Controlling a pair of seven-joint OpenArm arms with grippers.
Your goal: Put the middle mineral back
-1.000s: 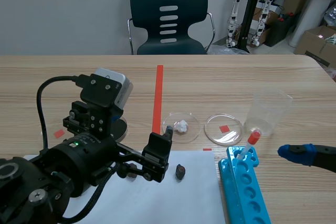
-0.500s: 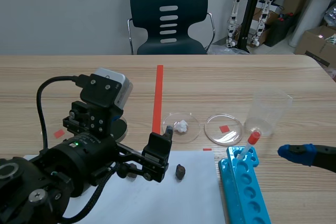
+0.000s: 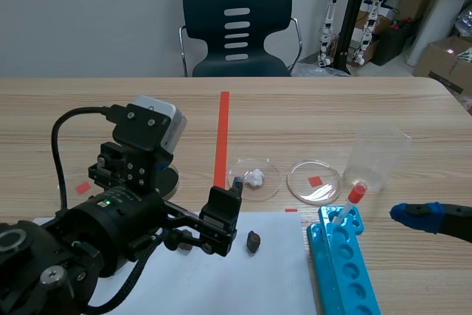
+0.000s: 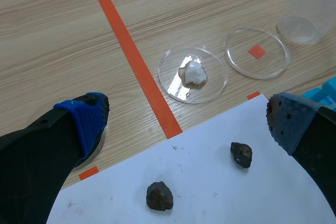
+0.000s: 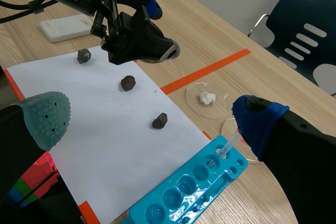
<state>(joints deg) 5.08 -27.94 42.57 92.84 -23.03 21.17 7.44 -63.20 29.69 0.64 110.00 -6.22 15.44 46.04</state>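
**Item — middle mineral** (image 4: 159, 196): small dark lumpy stone, loose on the white paper sheet (image 4: 210, 198), under the left gripper (image 4: 186, 119), whose jaws are spread wide and hold nothing

**Handling (judged):** hard, rigid and light. The rough faces should resist slipping, though it may roll. Pinch low across its broadest flanks

**Neighbours:** second dark stone (image 4: 241, 154) near on the same sheet; third dark stone (image 5: 83, 55) on its other side, well apart

**Ahead:** petri dish (image 4: 170, 82) holding a white lump (image 4: 192, 73); empty petri dish (image 4: 239, 61); clear cup (image 4: 315, 9)

**Also:** right gripper (image 5: 151, 107) near the blue tube rack (image 3: 343, 263), fingers wide apart, empty

**Obstruction:** nothing over the stone — the second dark stone is the nearest thing to avoid
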